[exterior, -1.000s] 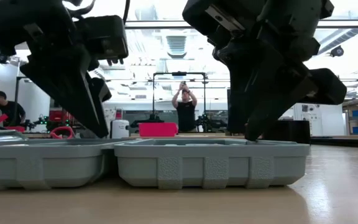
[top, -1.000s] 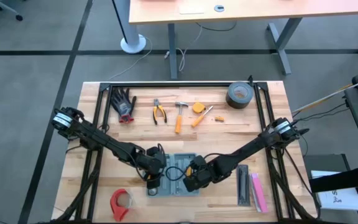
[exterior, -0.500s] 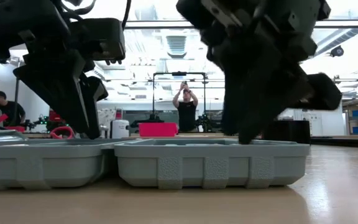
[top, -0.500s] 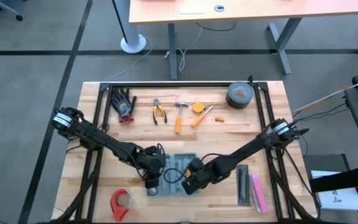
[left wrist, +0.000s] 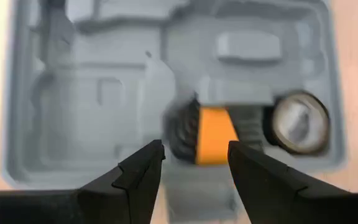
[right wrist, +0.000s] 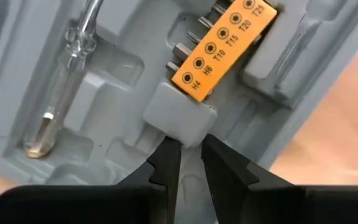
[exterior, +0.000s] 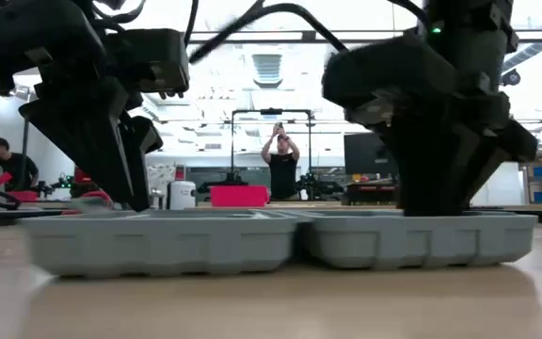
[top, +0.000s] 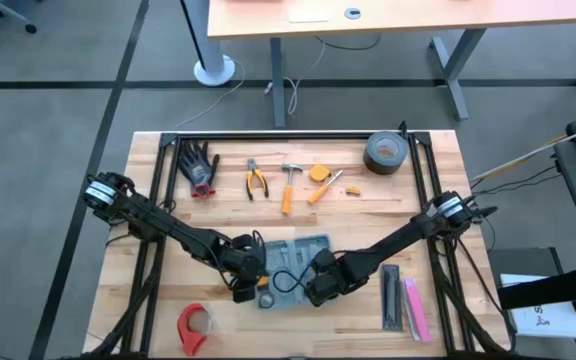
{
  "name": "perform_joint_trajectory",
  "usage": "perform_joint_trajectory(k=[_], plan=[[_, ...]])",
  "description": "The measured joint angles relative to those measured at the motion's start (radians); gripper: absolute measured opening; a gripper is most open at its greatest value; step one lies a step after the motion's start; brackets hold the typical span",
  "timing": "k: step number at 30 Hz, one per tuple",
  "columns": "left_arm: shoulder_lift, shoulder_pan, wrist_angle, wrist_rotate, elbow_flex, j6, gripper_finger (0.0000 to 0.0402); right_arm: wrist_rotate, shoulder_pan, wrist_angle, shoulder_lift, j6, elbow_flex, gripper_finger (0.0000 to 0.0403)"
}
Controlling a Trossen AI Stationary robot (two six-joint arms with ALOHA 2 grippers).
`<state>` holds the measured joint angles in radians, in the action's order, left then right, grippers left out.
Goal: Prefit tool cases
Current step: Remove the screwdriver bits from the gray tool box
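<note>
The flat blue-grey rectangular plastic tool case [top: 293, 268] lies open near the table's 6 o'clock edge, its moulded grey tray facing up. The left gripper [top: 251, 284] hangs over the case's 9 o'clock end; in the left wrist view its fingers [left wrist: 138, 174] stand spread apart with nothing between them, above a slot holding an orange block and a round metal piece. The right gripper [top: 318, 287] sits at the case's 3 o'clock end; in the right wrist view its fingers [right wrist: 166, 162] are drawn close together with only a narrow gap, at a small grey raised block inside the tray beside an orange bit holder [right wrist: 225, 38] and a clear-handled screwdriver [right wrist: 64, 81]. Whether they actually pinch that block I cannot tell.

At 12 o'clock lie black gloves [top: 199, 166], pliers [top: 256, 179], a hammer [top: 290, 184] and a grey tape roll [top: 385, 153]. A red tape dispenser [top: 194, 325] sits at 7 o'clock.
</note>
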<state>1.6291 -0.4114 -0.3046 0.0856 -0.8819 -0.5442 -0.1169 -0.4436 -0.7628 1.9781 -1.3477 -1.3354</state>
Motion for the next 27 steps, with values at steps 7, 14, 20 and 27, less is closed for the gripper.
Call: perform_joint_trajectory(k=[7, 14, 20, 27], plan=[[0.000, 0.000, 0.001, 0.000, -0.002, 0.000, 0.0185, -0.015, 0.004, -0.044, -0.037, 0.063, 0.002, 0.0070], [0.005, 0.000, 0.017, 0.008, -0.001, 0.006, 0.0190, -0.123, 0.009, -0.052, -0.099, -0.058, 0.000, 0.0097], [0.039, 0.002, 0.026, 0.070, -0.001, 0.019, 0.0209, -0.089, 0.038, -0.034, -0.081, -0.089, 0.014, 0.0121], [0.044, 0.006, 0.027, 0.088, 0.000, 0.032, 0.0220, -0.086, 0.061, 0.046, -0.071, -0.095, 0.050, 0.0136]])
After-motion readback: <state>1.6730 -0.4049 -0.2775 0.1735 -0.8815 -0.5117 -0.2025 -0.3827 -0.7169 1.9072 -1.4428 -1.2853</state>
